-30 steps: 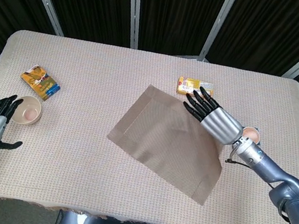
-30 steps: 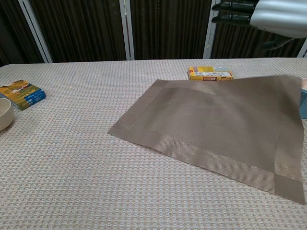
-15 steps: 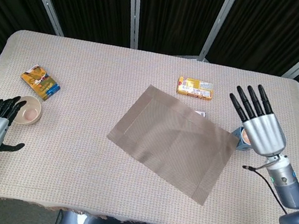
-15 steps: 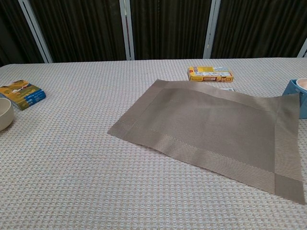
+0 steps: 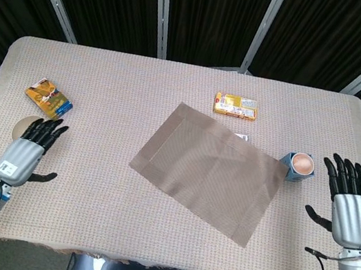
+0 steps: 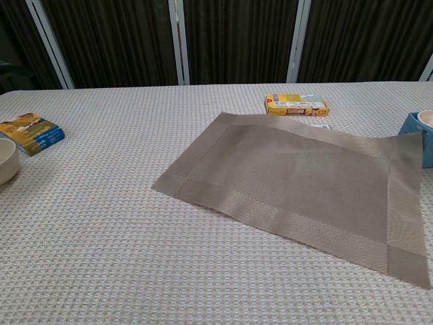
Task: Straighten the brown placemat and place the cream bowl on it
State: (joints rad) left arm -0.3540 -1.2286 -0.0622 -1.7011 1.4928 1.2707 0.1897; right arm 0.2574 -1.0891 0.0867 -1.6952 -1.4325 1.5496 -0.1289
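Note:
The brown placemat (image 5: 207,169) (image 6: 298,181) lies in the middle of the table with one corner raised against the blue cup, skewed so that its corners point toward the edges. The cream bowl (image 5: 21,126) (image 6: 5,160) sits at the far left; in the head view my left hand (image 5: 28,149) covers most of it, hovering over it with fingers spread and empty. My right hand (image 5: 349,204) is at the table's right edge, fingers spread, holding nothing, well clear of the placemat. Only part of my left hand shows in the chest view, at its left edge.
A yellow box (image 5: 235,106) (image 6: 296,104) lies just beyond the placemat's far edge. A blue cup (image 5: 299,166) (image 6: 421,137) stands by the mat's right corner. A blue-and-yellow packet (image 5: 49,98) (image 6: 31,132) lies behind the bowl.
My right hand left the placemat's far corner, swung right and drew back to the table's right edge. My left hand moved right and forward over the bowl. The placemat has settled with one corner raised against the cup.

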